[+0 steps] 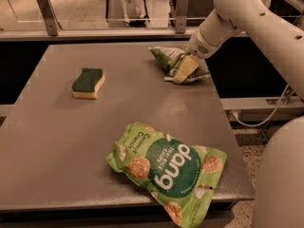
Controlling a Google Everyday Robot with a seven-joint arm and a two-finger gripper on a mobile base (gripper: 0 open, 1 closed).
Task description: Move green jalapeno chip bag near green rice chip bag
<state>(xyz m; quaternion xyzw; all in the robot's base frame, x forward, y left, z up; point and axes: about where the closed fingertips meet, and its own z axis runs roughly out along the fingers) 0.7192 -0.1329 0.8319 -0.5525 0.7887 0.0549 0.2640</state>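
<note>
Dark green jalapeno chip bag (165,57) beneath and touching gripper (184,70), whether grasped cannot tell

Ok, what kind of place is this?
Likely a lab or test station: a bare grey table, a staged sponge and rice chip bag, a metal rail behind. The gripper is at the jalapeno bag, far right.

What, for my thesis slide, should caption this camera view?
The gripper at the green jalapeno chip bag, far right of table; green rice chip bag near the front edge.
</note>
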